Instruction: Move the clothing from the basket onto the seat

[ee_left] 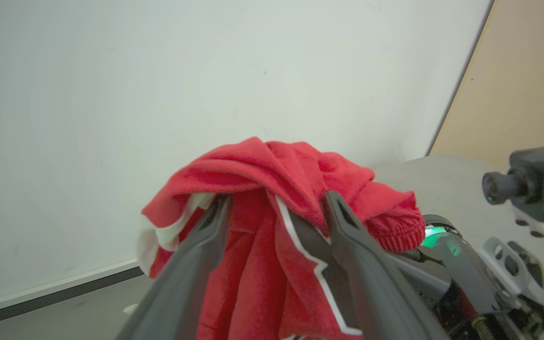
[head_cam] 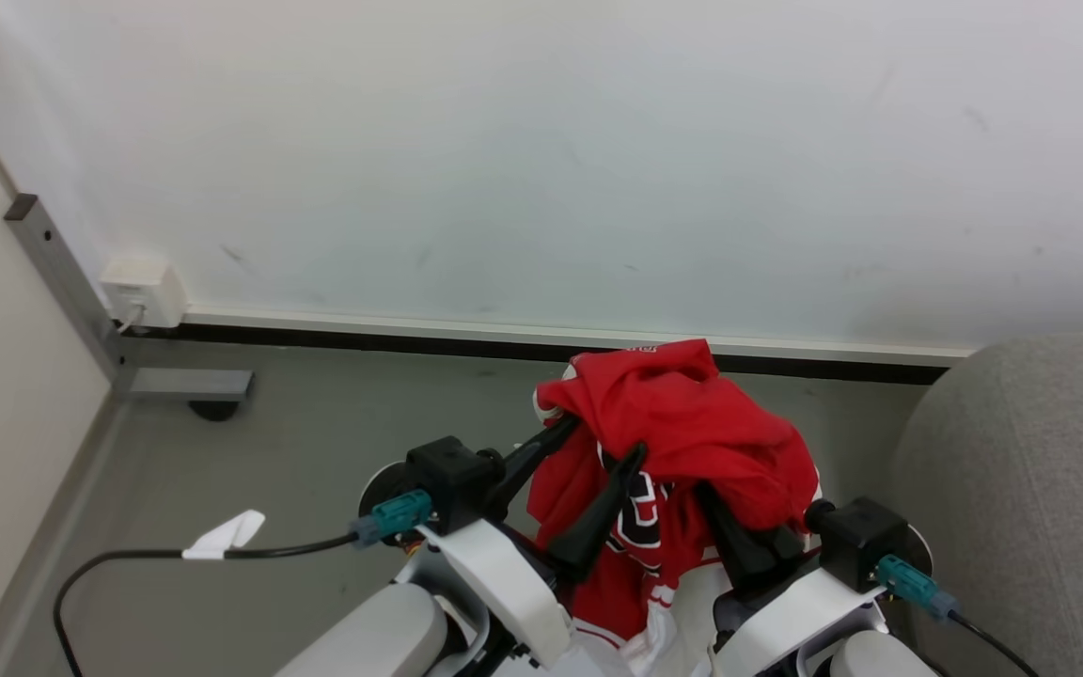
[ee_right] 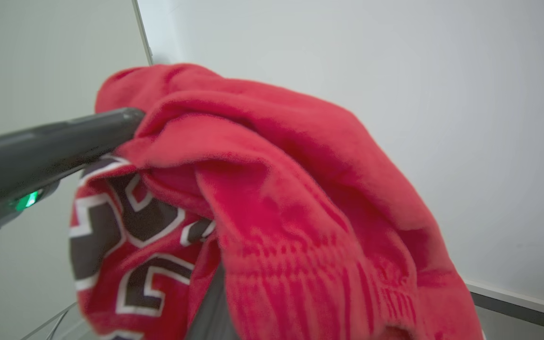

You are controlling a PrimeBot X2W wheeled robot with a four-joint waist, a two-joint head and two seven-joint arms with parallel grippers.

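**Clothing** (head_cam: 682, 423) — red jersey, bunched, with white trim and black white-edged figures on the hanging folds. It is raised clear of the floor (head_cam: 316, 451) and draped over the tips of both pincers, its bulk hanging between and below them.

**Left pincer** (head_cam: 605, 438) — fingers spread well apart, not closed on anything. In the left wrist view the cloth caps both fingertips (ee_left: 215, 222), and a red fold with a white-edged black panel hangs in the gap between them. One finger pokes in under the upper fold in the right wrist view.

**Right pincer** (head_cam: 734, 550) — dark fingers run up beneath the jersey's ribbed hem. The tips are covered, so I cannot tell whether they stand apart or together.

**Seat** (head_cam: 1021, 489) — light grey upholstery with a rounded edge, on the right pincer's outer side and apart from the jersey.

**Wall** (head_cam: 541, 141) — pale, beyond the fingertips of both pincers, with a white skirting (head_cam: 410, 324) over a dark strip at its foot.

**Wall box** (head_cam: 142, 290) — white, well out on the left pincer's outer side, beside a grey metal post (head_cam: 57, 273).

**Cable** (head_cam: 128, 555) — black, leading from a teal connector (head_cam: 396, 512) behind the left pincer out over the floor. It carries a white tag (head_cam: 222, 536).
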